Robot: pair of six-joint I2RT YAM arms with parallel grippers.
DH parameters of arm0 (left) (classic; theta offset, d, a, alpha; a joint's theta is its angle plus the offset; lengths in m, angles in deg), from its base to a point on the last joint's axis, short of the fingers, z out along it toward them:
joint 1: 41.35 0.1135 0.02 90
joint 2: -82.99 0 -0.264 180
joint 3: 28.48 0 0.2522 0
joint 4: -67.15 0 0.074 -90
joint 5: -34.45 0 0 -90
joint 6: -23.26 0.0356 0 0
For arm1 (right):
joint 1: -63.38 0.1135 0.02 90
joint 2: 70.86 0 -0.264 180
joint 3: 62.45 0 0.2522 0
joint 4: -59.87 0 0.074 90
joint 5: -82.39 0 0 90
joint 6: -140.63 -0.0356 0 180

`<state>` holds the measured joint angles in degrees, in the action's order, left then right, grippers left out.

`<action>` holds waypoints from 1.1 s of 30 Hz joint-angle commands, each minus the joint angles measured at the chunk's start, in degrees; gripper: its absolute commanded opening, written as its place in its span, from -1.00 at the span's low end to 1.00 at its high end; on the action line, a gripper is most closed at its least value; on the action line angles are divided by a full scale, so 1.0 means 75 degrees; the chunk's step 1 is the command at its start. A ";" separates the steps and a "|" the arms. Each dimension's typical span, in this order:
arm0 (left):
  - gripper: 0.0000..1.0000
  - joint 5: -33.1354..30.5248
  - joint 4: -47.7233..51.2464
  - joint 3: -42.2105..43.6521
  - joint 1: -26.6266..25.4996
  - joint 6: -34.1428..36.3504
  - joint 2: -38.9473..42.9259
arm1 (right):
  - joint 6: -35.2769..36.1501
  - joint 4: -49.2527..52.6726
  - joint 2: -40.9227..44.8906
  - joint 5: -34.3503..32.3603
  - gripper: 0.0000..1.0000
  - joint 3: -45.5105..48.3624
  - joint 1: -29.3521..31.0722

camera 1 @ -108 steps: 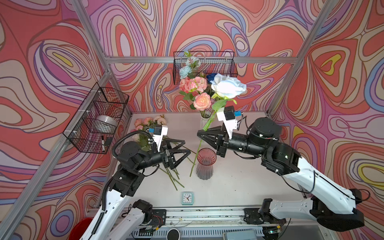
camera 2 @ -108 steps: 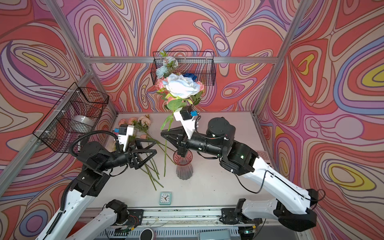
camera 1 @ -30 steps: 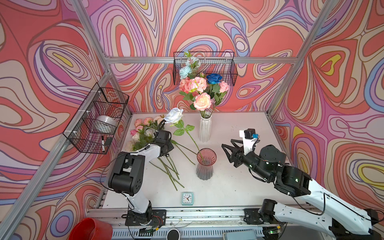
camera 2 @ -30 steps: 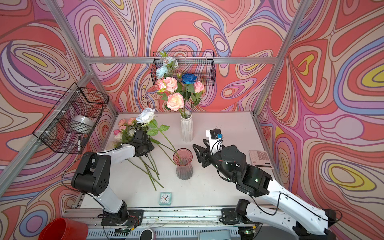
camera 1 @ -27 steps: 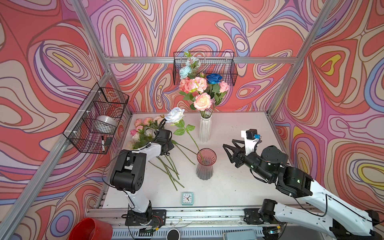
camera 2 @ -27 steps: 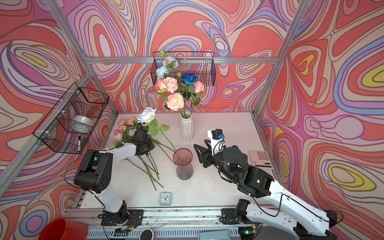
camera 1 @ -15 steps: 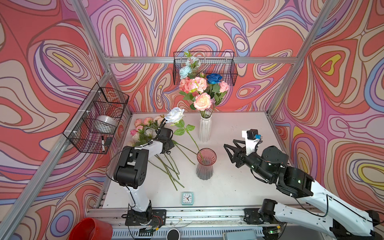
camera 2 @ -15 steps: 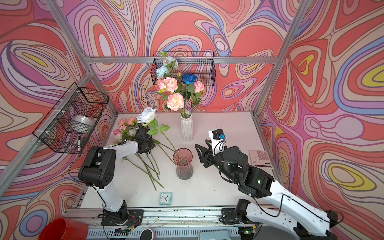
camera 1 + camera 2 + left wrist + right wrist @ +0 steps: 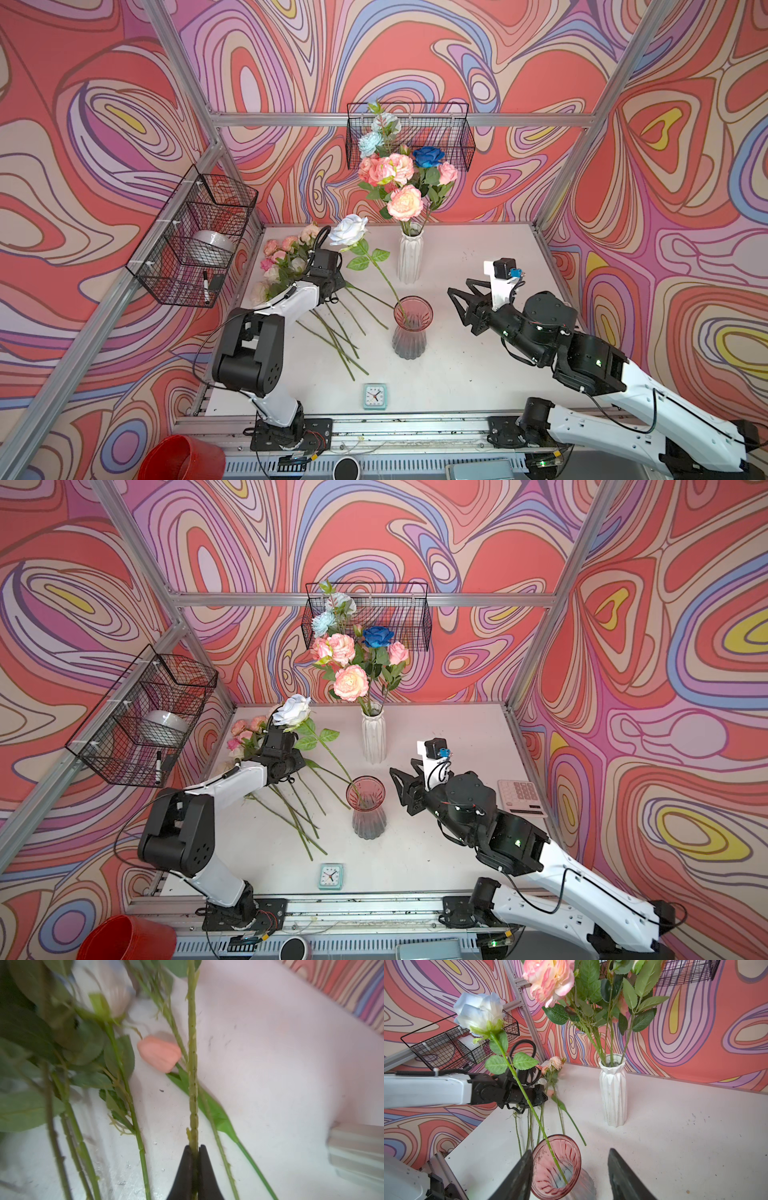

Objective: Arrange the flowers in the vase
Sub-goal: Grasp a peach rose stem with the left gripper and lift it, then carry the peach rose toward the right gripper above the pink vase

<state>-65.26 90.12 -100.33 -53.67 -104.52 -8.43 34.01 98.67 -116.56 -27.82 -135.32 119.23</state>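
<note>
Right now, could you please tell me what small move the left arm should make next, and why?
Probably lift the left arm slightly: its jaws are shut on one green stem lying among loose flowers on the table, so raising it first should free it before carrying it to the pink vase.

Ribbed pink glass vase [image 9: 409,343] (glossy)

White tabletop [image 9: 478,374], scuffed, lower middle of both top views. Directly on it: pink glass vase [image 9: 412,332] at frame centre, upright; white ribbed vase [image 9: 410,259] just above it in frame, near the back wall, upright, apart from the pink one; loose roses [image 9: 286,266] heaped at the left edge, blooms upper left, stems [image 9: 338,336] fanning down-right toward the pink vase; small teal clock [image 9: 375,396] face-up at the bottom edge; calculator [image 9: 521,798] at the right edge in a top view
</note>
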 commanded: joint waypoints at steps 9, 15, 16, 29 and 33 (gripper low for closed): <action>-1.00 -0.0236 0.1348 0.0133 -0.0039 0.0069 0.3991 | 0.0026 -0.0031 -0.0055 -0.0008 0.19 -0.0286 -0.0017; -1.00 0.0587 0.2646 0.0039 -0.0170 0.0092 0.5983 | -0.0010 -0.0136 -0.0129 0.0148 0.19 -0.0354 -0.0019; -1.00 0.0867 0.2802 0.0071 -0.0177 0.0135 0.6333 | -0.0010 -0.0184 -0.0142 0.0251 0.20 -0.0357 -0.0008; -1.00 0.4449 0.2505 -0.0139 -0.0178 0.1028 0.9348 | 0.0307 -0.0718 -0.1814 0.3685 0.22 -0.1574 -0.0013; -1.00 0.6439 0.1534 -0.0130 -0.0183 0.0859 0.9060 | 0.0219 -0.1219 -0.2531 0.4990 0.23 -0.2222 -0.0004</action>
<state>-30.73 108.09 -100.61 -54.83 -98.67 61.49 35.37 93.34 -133.71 -0.45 -148.89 119.23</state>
